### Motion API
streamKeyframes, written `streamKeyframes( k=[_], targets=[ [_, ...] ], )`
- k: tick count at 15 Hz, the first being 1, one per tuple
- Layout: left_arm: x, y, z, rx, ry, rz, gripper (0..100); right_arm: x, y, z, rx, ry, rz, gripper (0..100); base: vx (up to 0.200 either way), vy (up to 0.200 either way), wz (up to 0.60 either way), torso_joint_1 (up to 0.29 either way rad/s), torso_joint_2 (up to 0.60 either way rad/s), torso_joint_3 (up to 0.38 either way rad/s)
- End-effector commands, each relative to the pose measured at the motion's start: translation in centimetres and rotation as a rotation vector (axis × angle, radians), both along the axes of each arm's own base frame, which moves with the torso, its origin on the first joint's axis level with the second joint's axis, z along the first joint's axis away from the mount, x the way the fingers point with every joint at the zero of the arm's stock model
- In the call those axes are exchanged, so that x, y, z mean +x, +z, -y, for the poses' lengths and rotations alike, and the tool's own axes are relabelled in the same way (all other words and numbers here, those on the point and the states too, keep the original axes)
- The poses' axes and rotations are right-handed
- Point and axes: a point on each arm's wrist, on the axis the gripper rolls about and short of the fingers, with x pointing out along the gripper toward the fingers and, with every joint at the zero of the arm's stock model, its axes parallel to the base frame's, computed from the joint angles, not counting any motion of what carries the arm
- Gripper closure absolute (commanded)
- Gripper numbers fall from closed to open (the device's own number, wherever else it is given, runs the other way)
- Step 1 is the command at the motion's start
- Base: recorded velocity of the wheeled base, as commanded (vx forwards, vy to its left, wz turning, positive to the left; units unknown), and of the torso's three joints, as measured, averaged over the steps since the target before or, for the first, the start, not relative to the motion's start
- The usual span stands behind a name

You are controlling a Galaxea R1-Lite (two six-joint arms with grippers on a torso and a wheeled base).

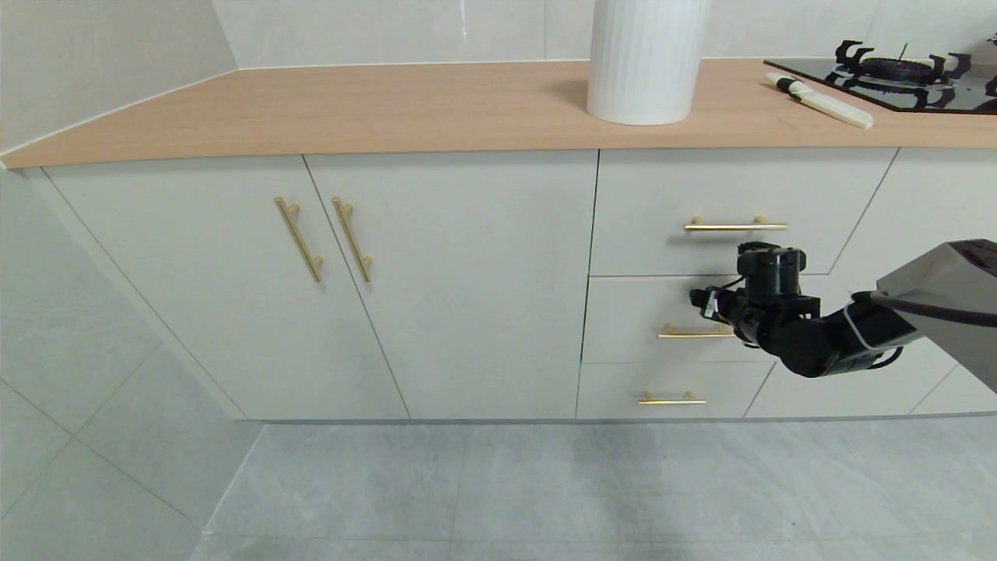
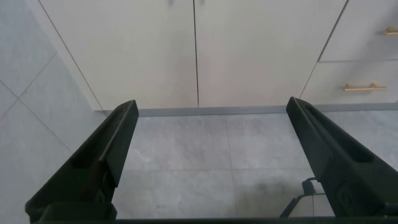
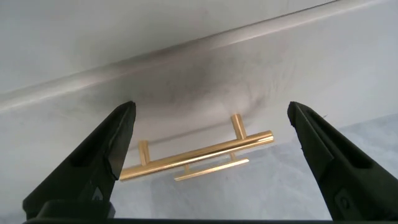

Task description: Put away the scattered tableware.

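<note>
On the wooden counter (image 1: 350, 109), a long white utensil with a black band (image 1: 818, 100) lies beside the hob (image 1: 896, 74). My right gripper (image 1: 701, 300) hangs in front of the drawer stack, between the top drawer handle (image 1: 736, 227) and the middle drawer handle (image 1: 695, 334). In the right wrist view the right gripper (image 3: 210, 112) is open, and a gold drawer handle (image 3: 196, 155) shows between its fingers, a short way off and untouched. The left gripper (image 2: 211, 102) is open and holds nothing, well above the floor, facing the double cabinet doors (image 2: 196, 50).
A tall white ribbed container (image 1: 645, 58) stands on the counter above the drawers. Two closed cabinet doors with slanted gold handles (image 1: 323, 238) fill the left. A bottom drawer handle (image 1: 671, 400) sits near the grey tiled floor (image 1: 498, 491).
</note>
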Motion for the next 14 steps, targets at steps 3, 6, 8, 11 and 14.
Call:
streamKeyframes(
  k=[3, 6, 8, 11, 14],
  targets=[
    [0.0, 0.0, 0.0, 0.000, 0.000, 0.000, 0, 0.9, -0.2, -0.3, 0.024, -0.019, 0.032, 0, 0.000, 0.000, 0.00, 0.000, 0.00, 0.000],
    [0.0, 0.0, 0.0, 0.000, 0.000, -0.001, 0, 0.8, 0.4, -0.2, 0.031, -0.023, 0.043, 0, 0.000, 0.000, 0.00, 0.000, 0.00, 0.000],
    [0.0, 0.0, 0.0, 0.000, 0.000, -0.001, 0, -0.6, 1.7, 0.1, 0.029, -0.023, 0.039, 0, 0.000, 0.000, 0.00, 0.000, 0.00, 0.000],
    [0.0, 0.0, 0.0, 0.000, 0.000, 0.000, 0, -5.5, 4.9, 0.8, 0.029, -0.013, 0.036, 0, 0.000, 0.000, 0.00, 0.000, 0.00, 0.000],
    [0.0, 0.0, 0.0, -0.001, 0.000, 0.000, 0, -15.6, 10.8, 1.6, 0.033, 0.000, 0.132, 0, 0.000, 0.000, 0.00, 0.000, 0.00, 0.000]
  ],
)
